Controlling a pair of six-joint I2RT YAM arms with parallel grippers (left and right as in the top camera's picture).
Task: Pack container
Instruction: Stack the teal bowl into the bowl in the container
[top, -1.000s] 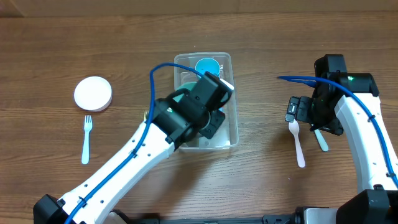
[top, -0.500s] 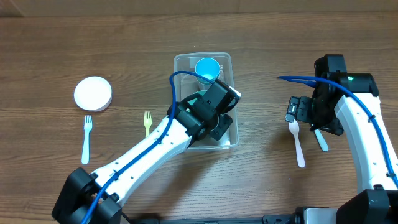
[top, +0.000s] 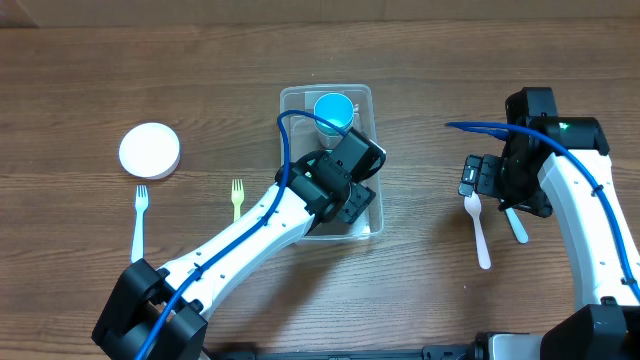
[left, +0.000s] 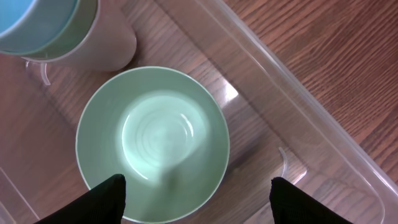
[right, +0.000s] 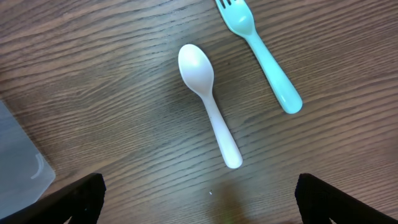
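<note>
The clear container (top: 372, 120) sits mid-table with a blue cup (top: 333, 110) standing in its far end. My left gripper (top: 352, 190) hangs over its near end. In the left wrist view a pale green bowl (left: 152, 143) rests on the floor of the container (left: 298, 106), beside the stacked cups (left: 68, 34). The left gripper (left: 199, 205) is open, its fingers (left: 102, 202) apart from the bowl's rim. To the right, my right gripper (top: 485, 182) is open above a white spoon (right: 208, 102) and a teal fork (right: 264, 53).
A white round bowl (top: 150, 150) lies at the far left with a light blue fork (top: 139, 222) below it. A yellow fork (top: 237, 198) lies just left of the container. The container's corner (right: 18, 155) shows at the left edge of the right wrist view.
My left arm swung right over the container's near end, uncovering the yellow fork, and its gripper opened, coming down toward the green bowl. The right arm has not moved.
</note>
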